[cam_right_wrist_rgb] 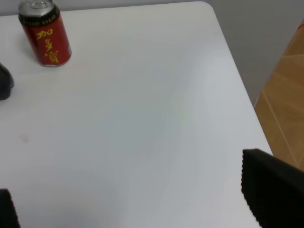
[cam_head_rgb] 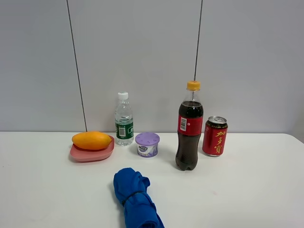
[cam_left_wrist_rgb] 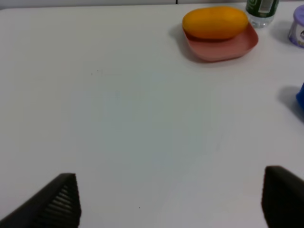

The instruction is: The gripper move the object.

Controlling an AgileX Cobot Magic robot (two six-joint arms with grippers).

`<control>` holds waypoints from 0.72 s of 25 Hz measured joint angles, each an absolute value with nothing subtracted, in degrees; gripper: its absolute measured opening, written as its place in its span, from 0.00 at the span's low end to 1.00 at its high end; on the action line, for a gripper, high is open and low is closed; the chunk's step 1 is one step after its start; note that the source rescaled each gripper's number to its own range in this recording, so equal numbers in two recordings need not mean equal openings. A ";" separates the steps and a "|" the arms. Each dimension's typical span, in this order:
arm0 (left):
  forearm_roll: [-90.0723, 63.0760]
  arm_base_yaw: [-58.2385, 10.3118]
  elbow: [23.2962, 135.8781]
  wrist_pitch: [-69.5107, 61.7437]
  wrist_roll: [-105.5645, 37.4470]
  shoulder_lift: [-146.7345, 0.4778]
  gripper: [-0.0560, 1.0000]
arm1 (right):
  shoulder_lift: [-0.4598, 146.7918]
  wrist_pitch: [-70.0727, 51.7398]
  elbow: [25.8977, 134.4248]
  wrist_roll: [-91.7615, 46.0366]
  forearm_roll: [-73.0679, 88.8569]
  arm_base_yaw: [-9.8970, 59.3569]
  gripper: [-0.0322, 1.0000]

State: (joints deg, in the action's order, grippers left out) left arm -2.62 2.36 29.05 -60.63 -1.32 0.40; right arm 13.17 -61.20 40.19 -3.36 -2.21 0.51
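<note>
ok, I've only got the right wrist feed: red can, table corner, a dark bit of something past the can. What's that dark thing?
Observer: The base of a cola bottle with a yellow cap, standing upright beside the red can.
Operator: Anything else on the table?
Observer: In the high view, a crumpled blue cloth lies near the front edge, in front of a small purple container.
Operator: And the left side?
Observer: A mango sits on a pink plate, with a water bottle just behind it.
Operator: Is the left gripper holding anything?
Observer: No, the left gripper is open over bare table.
</note>
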 joint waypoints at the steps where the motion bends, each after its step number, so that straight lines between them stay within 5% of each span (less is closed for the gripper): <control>1: -2.62 2.36 29.05 -60.63 -1.32 0.40 1.00 | 10.76 -61.47 39.58 -3.36 -1.90 0.51 0.92; 18: -2.62 2.36 29.05 -60.63 -1.32 0.40 1.00 | -0.19 -61.01 28.78 -0.89 4.03 0.51 0.90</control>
State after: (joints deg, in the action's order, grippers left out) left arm -2.62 2.36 29.05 -60.63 -1.32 0.40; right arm -0.19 -61.01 28.78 -0.89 4.03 0.51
